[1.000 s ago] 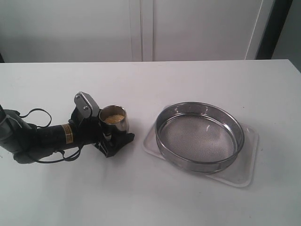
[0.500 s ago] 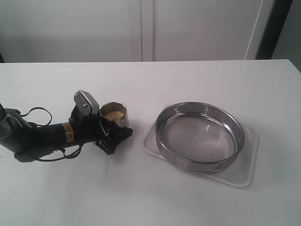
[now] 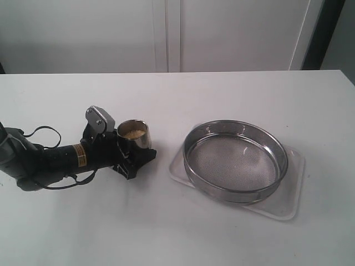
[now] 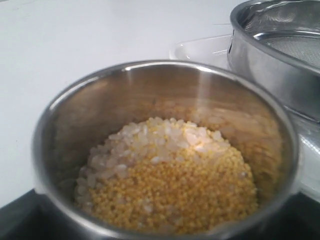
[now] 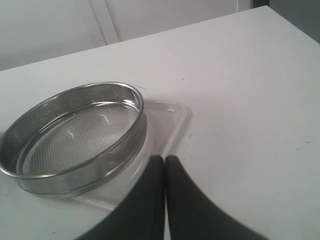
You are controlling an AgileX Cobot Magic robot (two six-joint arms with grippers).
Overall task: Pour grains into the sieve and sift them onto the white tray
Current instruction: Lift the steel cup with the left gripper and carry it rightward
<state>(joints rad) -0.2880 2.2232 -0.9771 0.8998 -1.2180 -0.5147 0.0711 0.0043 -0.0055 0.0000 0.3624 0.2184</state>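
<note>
My left gripper has stayed in place with the steel cup clamped between its fingers, the grains heaped inside. Ahead of it, apart, the sieve sits on the white tray. My right gripper is pinched closed on nothing, with the sieve just ahead.

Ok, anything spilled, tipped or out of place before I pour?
Nothing stands out. The grains are all in the upright cup in the left gripper, none on the table; the sieve sits level and empty on the white tray.
</note>
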